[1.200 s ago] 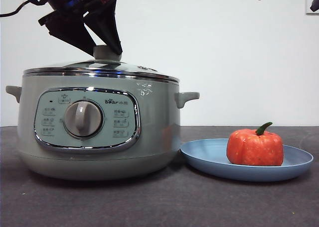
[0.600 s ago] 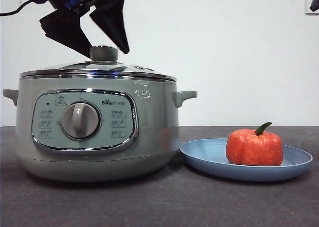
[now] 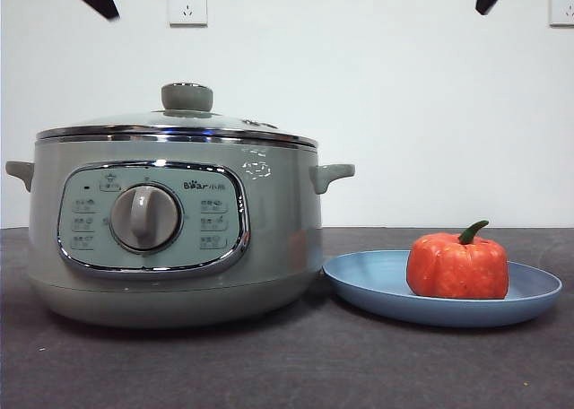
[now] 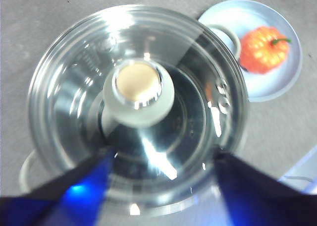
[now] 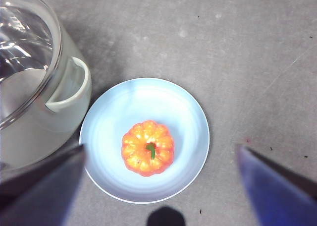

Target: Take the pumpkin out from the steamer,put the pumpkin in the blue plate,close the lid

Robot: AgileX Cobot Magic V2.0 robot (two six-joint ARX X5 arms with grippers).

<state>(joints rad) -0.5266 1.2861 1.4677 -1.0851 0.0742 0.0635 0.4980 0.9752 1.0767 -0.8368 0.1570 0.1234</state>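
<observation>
lid [image 3: 179, 122] sits on steamer [image 3: 170, 239], pumpkin [image 3: 457, 265] on blue plate [image 3: 377, 283], left hand [image 4: 163, 186] and right hand [image 5: 161, 186] both spread wide, empty, above

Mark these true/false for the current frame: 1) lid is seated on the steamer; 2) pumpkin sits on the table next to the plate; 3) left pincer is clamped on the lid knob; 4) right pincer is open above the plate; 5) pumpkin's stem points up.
1) True. The lid sits flat on the steamer.
2) False. The pumpkin sits in the blue plate.
3) False. The left pincer hangs open above the lid, clear of the knob.
4) True. The right pincer is open above the plate, jaws apart on either side, holding nothing.
5) True. The green stem stands on top of the pumpkin.
</observation>
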